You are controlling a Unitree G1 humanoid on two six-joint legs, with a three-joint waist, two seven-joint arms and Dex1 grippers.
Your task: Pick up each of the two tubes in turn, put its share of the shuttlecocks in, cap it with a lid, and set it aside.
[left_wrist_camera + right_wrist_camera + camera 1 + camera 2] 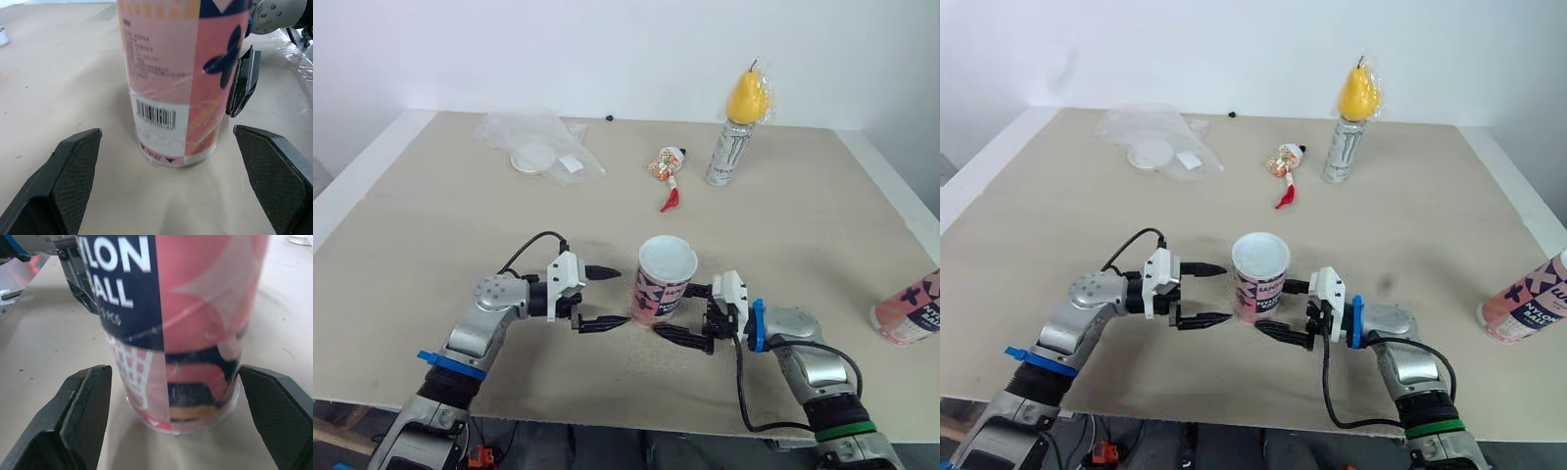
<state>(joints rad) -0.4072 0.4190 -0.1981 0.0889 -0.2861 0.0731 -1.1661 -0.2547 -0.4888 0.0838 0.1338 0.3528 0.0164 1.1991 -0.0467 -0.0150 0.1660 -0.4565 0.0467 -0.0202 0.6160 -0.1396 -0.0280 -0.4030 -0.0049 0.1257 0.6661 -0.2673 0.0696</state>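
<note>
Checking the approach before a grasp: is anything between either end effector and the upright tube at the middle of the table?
Nothing visible does. The left end effector and the right end effector, both open, flank the upright tube from opposite sides. Only bare table lies between each of them and the tube.

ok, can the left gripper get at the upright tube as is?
Likely yes: left gripper is open and facing the upright tube, nothing between; right gripper, also open, crowds the far side.
</note>
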